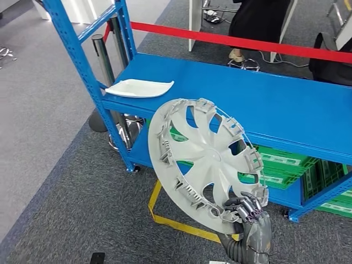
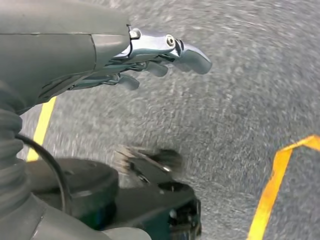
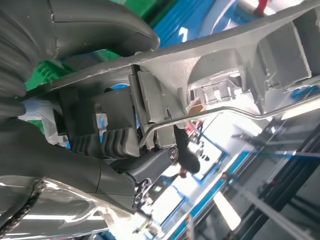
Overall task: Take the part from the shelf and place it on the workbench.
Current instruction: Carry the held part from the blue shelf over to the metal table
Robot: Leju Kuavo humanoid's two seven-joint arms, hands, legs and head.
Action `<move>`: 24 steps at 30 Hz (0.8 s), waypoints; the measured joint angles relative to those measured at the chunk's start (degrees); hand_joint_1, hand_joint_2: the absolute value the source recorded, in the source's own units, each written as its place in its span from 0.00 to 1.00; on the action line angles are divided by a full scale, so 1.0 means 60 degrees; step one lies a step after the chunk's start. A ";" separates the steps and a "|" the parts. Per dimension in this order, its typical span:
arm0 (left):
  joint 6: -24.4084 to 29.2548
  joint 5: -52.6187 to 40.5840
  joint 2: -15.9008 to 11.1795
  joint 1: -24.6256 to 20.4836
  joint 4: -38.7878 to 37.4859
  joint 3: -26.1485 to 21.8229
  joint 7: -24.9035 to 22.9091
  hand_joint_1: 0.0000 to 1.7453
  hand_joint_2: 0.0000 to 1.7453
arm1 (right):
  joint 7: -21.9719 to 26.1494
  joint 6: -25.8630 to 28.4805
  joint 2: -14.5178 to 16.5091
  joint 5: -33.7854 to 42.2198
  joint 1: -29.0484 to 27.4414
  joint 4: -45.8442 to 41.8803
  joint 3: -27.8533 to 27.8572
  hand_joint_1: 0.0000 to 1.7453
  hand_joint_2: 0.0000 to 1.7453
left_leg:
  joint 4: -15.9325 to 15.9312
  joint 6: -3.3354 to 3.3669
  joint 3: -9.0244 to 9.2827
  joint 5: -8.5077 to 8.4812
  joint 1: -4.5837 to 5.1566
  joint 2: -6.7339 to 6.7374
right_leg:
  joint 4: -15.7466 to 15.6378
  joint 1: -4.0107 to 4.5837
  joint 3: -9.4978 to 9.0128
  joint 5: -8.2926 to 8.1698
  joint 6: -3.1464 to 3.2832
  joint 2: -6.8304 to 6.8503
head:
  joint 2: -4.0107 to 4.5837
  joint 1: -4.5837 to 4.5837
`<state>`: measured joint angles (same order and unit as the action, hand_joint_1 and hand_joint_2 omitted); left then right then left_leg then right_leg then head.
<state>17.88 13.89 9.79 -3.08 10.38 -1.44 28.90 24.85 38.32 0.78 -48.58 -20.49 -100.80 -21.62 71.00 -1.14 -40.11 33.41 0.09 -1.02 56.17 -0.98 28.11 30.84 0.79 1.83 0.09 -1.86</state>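
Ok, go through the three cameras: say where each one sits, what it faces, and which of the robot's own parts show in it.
Head view: high on the body, looking down at the blue shelf and the wheel cover; right hand at the cover's rim.
Left wrist view: behind the left hand, which holds nothing, facing grey carpet.
Right wrist view: behind the right hand, close on the cover's rim.
Head and right wrist views share the wheel cover and the right hand.

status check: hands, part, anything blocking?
Right hand grips the grey wheel cover by its rim, held up in front of the blue shelf. Left hand holds nothing, above the carpet. Nothing seen blocking.
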 joint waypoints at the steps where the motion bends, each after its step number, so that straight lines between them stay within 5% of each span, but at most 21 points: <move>1: -0.0040 0.0086 0.0015 -0.0004 0.0000 -0.0066 0.0037 0.00 1.00 | 0.0002 0.0000 0.0001 -0.0014 0.0025 0.0025 0.0045 1.00 1.00 | 0.0433 -0.0048 0.0005 0.0059 -0.0054 0.0044 | 0.0034 0.0002 0.0096 -0.0070 -0.0017 0.0152 | 0.0000 -0.0001; 3: -0.0102 0.0217 0.0049 -0.0003 0.0000 -0.0179 0.0079 0.00 1.00 | 0.0011 0.0000 0.0004 -0.0024 0.0055 0.0057 0.0193 1.00 1.00 | 0.0381 -0.0119 0.0407 -0.0377 -0.0149 0.0122 | 0.0145 -0.0003 0.0304 -0.0179 -0.0071 0.0439 | 0.0000 0.0000; 5: -0.0122 0.0360 0.0086 -0.0005 0.0000 -0.0297 0.0091 0.00 1.00 | 0.0046 -0.0002 0.0006 0.0097 0.0054 0.0063 0.0429 1.00 1.00 | -0.0859 -0.0140 0.1339 -0.0728 -0.0174 0.0443 | 0.0272 0.0000 0.0494 -0.0245 -0.0141 0.0693 | 0.0000 -0.0003; 7: -0.0158 0.0540 0.0120 -0.0012 0.0000 -0.0444 0.0155 0.00 1.00 | 0.0111 -0.0008 0.0005 0.0312 0.0071 0.0081 0.0683 1.00 1.00 | -0.1975 -0.0062 0.1997 -0.0633 -0.0105 0.0762 | 0.0339 0.0023 0.0586 -0.0324 -0.0250 0.0909 | 0.0000 0.0005; 8: -0.0255 0.0618 0.0126 -0.0006 0.0000 -0.0525 0.0202 0.00 1.00 | 0.0161 -0.0015 0.0005 0.0395 0.0102 0.0106 0.0782 1.00 1.00 | -0.2184 -0.0007 0.2054 -0.0545 -0.0059 0.0802 | 0.0346 0.0034 0.0621 -0.0385 -0.0316 0.0999 | 0.0000 0.0007; 10: -0.0613 0.0736 0.0074 0.0035 0.0000 -0.0672 0.0268 0.00 1.00 | 0.0275 -0.0029 0.0023 0.0460 0.0209 0.0184 0.0905 1.00 1.00 | -0.2287 0.0167 0.1894 -0.0626 -0.0040 0.0658 | 0.0367 0.0013 0.0685 -0.0450 -0.0453 0.1041 | 0.0000 0.0009; 11: -0.0804 0.0764 0.0024 0.0047 0.0000 -0.0733 0.0274 0.00 1.00 | 0.0320 -0.0033 0.0037 0.0451 0.0263 0.0232 0.0943 1.00 1.00 | -0.2314 0.0262 0.1796 -0.0707 -0.0046 0.0578 | 0.0451 -0.0006 0.0761 -0.0314 -0.0504 0.0826 | 0.0000 0.0014; 14: -0.1094 0.0791 -0.0116 0.0018 0.0003 -0.0862 0.0289 0.00 1.00 | 0.0333 -0.0039 0.0078 0.0370 0.0336 0.0364 0.0999 1.00 1.00 | -0.2352 0.0513 0.1421 -0.1049 -0.0013 0.0293 | 0.1636 -0.0013 0.1174 0.0871 -0.0520 -0.0106 | 0.0000 0.0027; 15: -0.1131 0.0813 -0.0153 0.0010 0.0004 -0.0902 0.0313 0.00 1.00 | 0.0306 -0.0050 0.0084 0.0352 0.0358 0.0411 0.1002 1.00 1.00 | -0.2348 0.0553 0.1270 -0.1170 0.0029 0.0173 | 0.2223 0.0005 0.1301 0.1228 -0.0489 -0.0224 | 0.0000 0.0027; 17: -0.1187 0.0880 -0.0224 0.0019 0.0004 -0.1004 0.0373 0.00 1.00 | 0.0239 -0.0077 0.0096 0.0343 0.0440 0.0550 0.1000 1.00 1.00 | -0.2335 0.0577 0.0952 -0.1424 0.0108 -0.0093 | 0.2854 0.0055 0.1281 0.1308 -0.0401 -0.0289 | 0.0000 0.0021; 18: -0.1218 0.0930 -0.0255 0.0027 0.0004 -0.1058 0.0399 0.00 1.00 | 0.0213 -0.0087 0.0111 0.0348 0.0494 0.0642 0.1002 1.00 1.00 | -0.2327 0.0569 0.0803 -0.1552 0.0131 -0.0229 | 0.2717 0.0082 0.1068 0.1045 -0.0347 -0.0313 | 0.0000 0.0020; 20: -0.1280 0.1024 -0.0304 0.0034 0.0004 -0.1168 0.0425 0.00 1.00 | 0.0192 -0.0090 0.0150 0.0366 0.0627 0.0840 0.1003 1.00 1.00 | -0.2300 0.0527 0.0527 -0.1799 0.0153 -0.0494 | 0.1643 0.0124 0.0273 0.0502 -0.0225 -0.0587 | 0.0000 0.0021; 22: -0.1319 0.1094 -0.0332 0.0028 0.0005 -0.1269 0.0447 0.00 1.00 | 0.0199 -0.0088 0.0198 0.0393 0.0774 0.1011 0.0997 1.00 1.00 | -0.2265 0.0459 0.0319 -0.2043 0.0176 -0.0728 | 0.0352 0.0122 -0.0520 0.0481 -0.0147 -0.0989 | 0.0000 0.0012; 24: -0.1338 0.1143 -0.0364 0.0048 0.0006 -0.1369 0.0484 0.00 1.00 | 0.0221 -0.0087 0.0268 0.0419 0.0888 0.1201 0.0973 1.00 1.00 | -0.2295 0.0362 0.0217 -0.2284 0.0168 -0.0944 | -0.0156 0.0144 -0.0754 0.0605 -0.0112 -0.1045 | 0.0000 0.0008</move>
<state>9.85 20.75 7.61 -2.79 10.42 -9.66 31.81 26.18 37.80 2.39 -46.07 -15.16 -93.59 -15.78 57.23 1.03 -38.81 19.70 1.09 -6.69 55.23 -0.12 23.59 34.47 0.12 -4.44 0.09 -1.81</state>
